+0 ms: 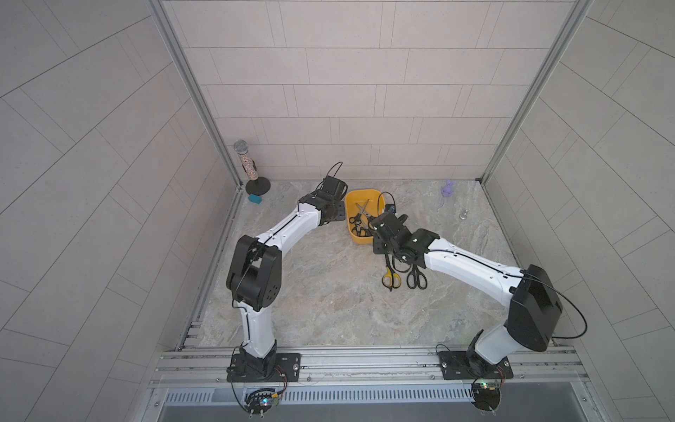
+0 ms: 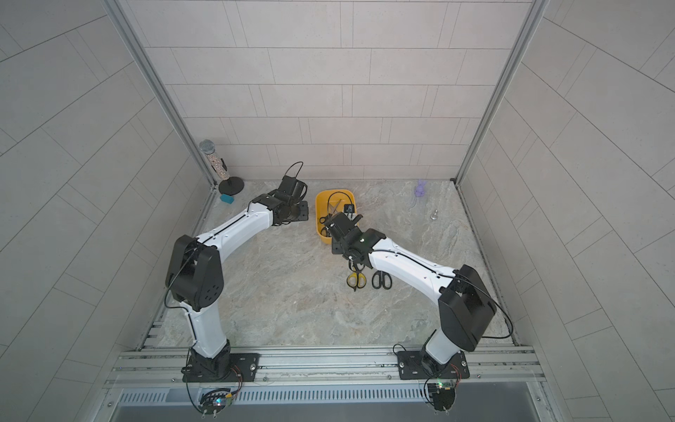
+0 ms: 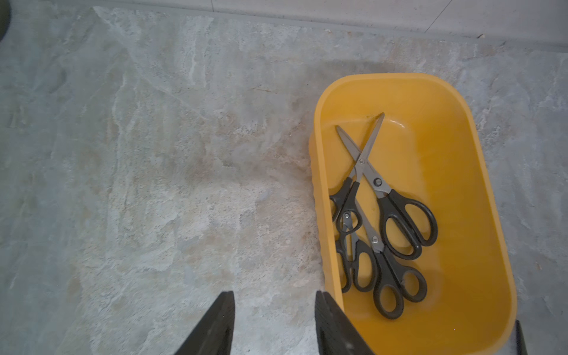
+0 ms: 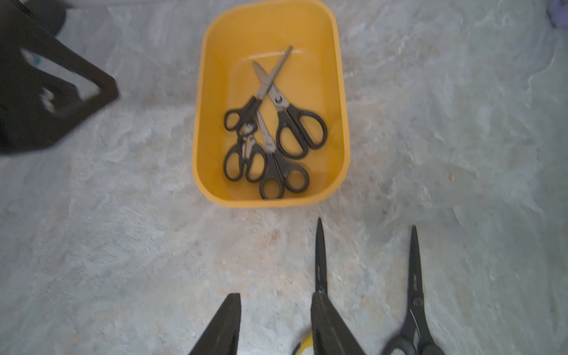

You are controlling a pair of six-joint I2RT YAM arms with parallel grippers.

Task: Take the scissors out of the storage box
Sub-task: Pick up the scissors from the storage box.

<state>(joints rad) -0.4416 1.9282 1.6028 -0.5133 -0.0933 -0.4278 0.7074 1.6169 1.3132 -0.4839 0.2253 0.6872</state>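
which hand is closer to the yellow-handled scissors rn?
Right. The right hand is beside the yellow-handled scissors, one finger overlapping their blade in its wrist view. The left hand is past the storage box, at its opposite side.

I count 4 black-handled scissors (image 4: 284, 112) in 1 yellow storage box (image 4: 319, 55). Out on the table (image 1: 328, 299): 1 yellow-handled scissors (image 1: 390, 272), 1 all-black scissors (image 4: 415, 276). 6 pairs total. Also 1 microphone (image 1: 243, 160), 1 teal block (image 1: 255, 198), 1 purple figure (image 1: 448, 189), 1 small silvery item (image 1: 464, 215).
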